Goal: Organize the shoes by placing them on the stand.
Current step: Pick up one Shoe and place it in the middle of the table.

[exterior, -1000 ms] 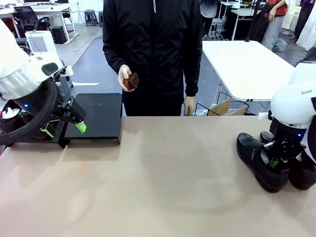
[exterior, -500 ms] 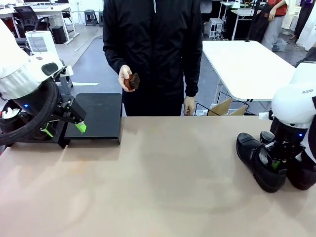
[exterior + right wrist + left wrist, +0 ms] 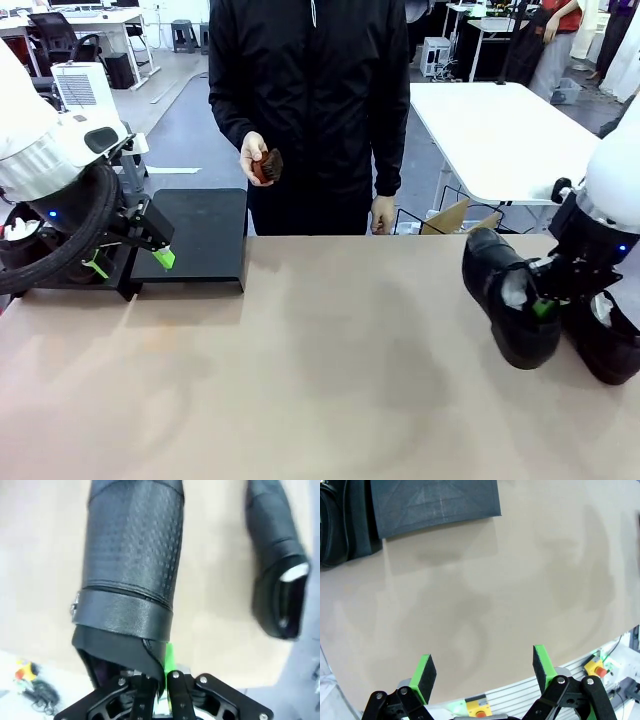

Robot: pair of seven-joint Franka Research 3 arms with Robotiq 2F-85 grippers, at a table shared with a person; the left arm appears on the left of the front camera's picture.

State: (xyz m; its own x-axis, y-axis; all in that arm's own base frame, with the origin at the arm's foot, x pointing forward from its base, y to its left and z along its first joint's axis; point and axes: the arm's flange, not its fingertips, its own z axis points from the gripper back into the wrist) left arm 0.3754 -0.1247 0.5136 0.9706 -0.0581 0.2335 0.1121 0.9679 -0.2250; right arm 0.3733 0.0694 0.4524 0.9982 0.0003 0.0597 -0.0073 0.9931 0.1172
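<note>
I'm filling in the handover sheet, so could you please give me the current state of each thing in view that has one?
left claw: open, holding nothing, over the table.
right claw: shut on the held shoe's rim.
held shoe: tilted, toe raised.
second shoe: resting on the table, ungripped.
stand: black shoes on the left part, right part empty.
person's hand: closed around a small brown object.

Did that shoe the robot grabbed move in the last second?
Yes. The held shoe rose off the table and shifted left, away from the other shoe.
</note>
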